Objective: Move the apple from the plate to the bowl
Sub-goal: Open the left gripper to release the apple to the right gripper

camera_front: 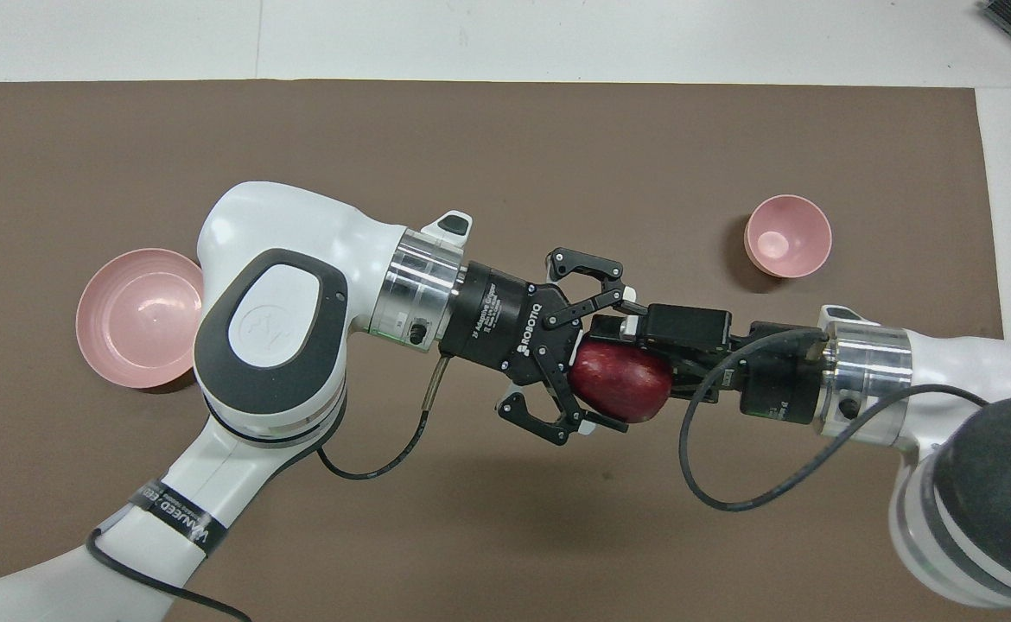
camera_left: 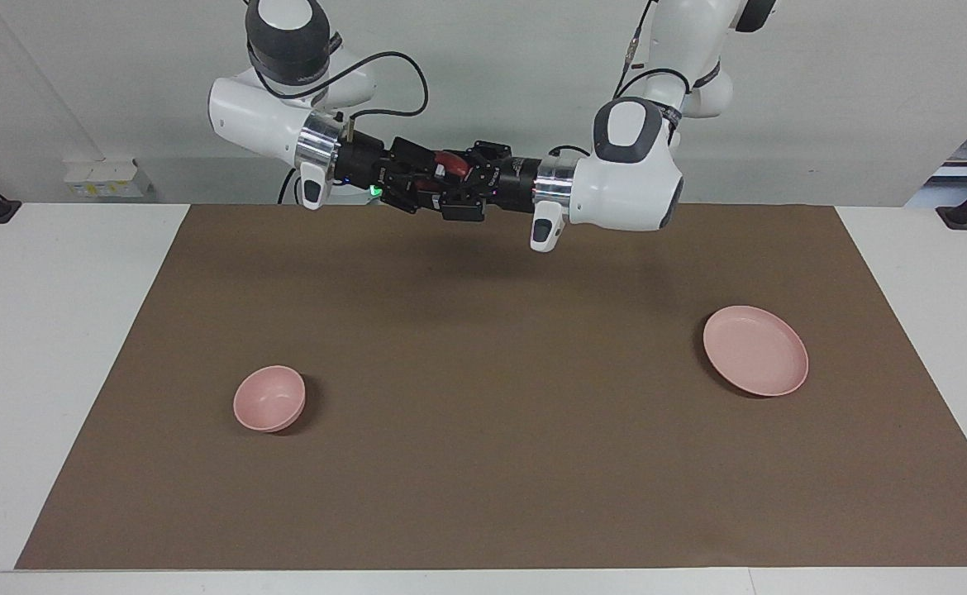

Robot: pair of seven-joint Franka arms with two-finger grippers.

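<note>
The dark red apple (camera_front: pixel 622 380) hangs in the air over the brown mat, between the two grippers that meet there fingers to fingers. My right gripper (camera_front: pixel 635 356) is shut on the apple, one finger (camera_front: pixel 619 326) lying across its top. My left gripper (camera_front: pixel 607 363) stands open around the same apple, its fingertips (camera_front: pixel 590 425) spread just off the fruit's sides. In the facing view only a sliver of the apple (camera_left: pixel 450 163) shows between the black fingers. The flat pink plate (camera_left: pixel 755 350) lies bare at the left arm's end. The small pink bowl (camera_left: pixel 269 398) stands empty at the right arm's end.
A brown mat (camera_left: pixel 483 463) covers most of the white table (camera_left: pixel 54 330). In the overhead view the left arm's elbow covers part of the plate's (camera_front: pixel 130 315) rim. Loose cables (camera_front: pixel 730 484) hang from both wrists over the mat.
</note>
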